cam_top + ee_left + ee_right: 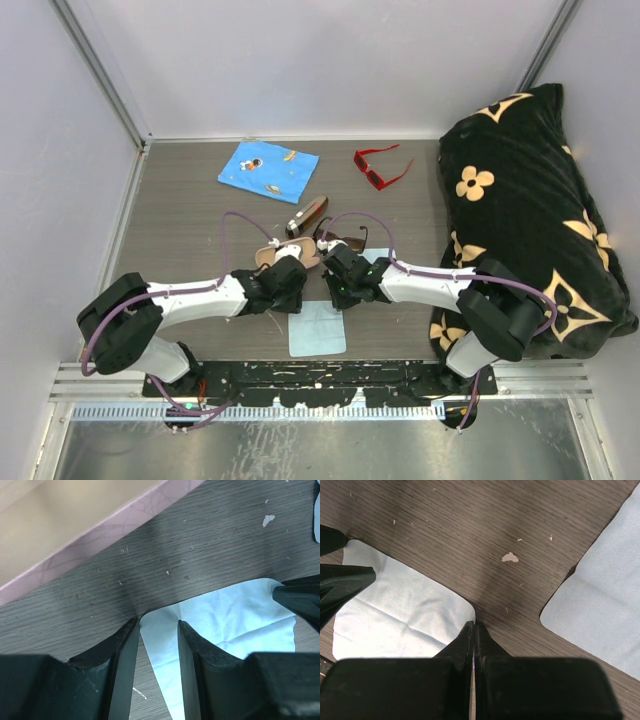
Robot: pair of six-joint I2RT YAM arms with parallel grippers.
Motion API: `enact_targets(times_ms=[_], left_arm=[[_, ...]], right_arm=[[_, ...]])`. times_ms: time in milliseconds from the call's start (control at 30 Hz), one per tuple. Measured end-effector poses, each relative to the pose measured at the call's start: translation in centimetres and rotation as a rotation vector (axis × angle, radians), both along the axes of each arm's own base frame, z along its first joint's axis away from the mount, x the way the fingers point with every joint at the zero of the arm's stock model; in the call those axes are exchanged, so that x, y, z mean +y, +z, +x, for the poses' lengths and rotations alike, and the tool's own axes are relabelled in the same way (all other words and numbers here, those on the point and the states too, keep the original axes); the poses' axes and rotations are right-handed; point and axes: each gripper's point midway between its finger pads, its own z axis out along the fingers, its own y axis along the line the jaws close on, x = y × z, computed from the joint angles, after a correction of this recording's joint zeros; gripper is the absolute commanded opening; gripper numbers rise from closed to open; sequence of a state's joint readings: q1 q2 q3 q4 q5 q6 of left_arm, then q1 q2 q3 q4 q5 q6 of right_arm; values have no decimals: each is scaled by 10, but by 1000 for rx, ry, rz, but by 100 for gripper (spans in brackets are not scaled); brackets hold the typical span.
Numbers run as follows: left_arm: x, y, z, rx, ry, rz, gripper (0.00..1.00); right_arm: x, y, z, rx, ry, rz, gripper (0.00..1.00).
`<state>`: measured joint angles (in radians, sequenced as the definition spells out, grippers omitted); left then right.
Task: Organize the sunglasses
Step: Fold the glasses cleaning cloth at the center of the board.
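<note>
Top external: pink case (pixel 272 256) lies near brown sunglasses (pixel 350 239).

Two sunglasses (pixel 381 167) (pixel 345 241), two cases (pixel 280 256) (pixel 308 212), three cloths (pixel 268 170) (pixel 317 332) (pixel 605 590), one blanket (pixel 520 190)

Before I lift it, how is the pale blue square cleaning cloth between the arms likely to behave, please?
The pale blue square cleaning cloth will probably drape limply: it lies flat with soft creases. It looks thin, so likely light. Pushed on the wood-grain table, it may bunch rather than slide.
</note>
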<state>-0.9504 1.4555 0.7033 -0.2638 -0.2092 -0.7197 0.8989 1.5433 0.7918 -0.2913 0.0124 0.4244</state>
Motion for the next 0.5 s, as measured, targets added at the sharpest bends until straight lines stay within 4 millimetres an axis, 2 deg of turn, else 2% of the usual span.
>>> enact_targets(times_ms=[167,367,500], left_arm=[[0,0,-3,-4,-12,14,38],[0,-2,-5,-11,-24,57,32],[-1,-3,-5,-30,-49,101,22]], right_arm=[[0,0,0,0,1,0,1],[-1,0,1,0,0,0,1],[-1,0,1,1,1,0,1]])
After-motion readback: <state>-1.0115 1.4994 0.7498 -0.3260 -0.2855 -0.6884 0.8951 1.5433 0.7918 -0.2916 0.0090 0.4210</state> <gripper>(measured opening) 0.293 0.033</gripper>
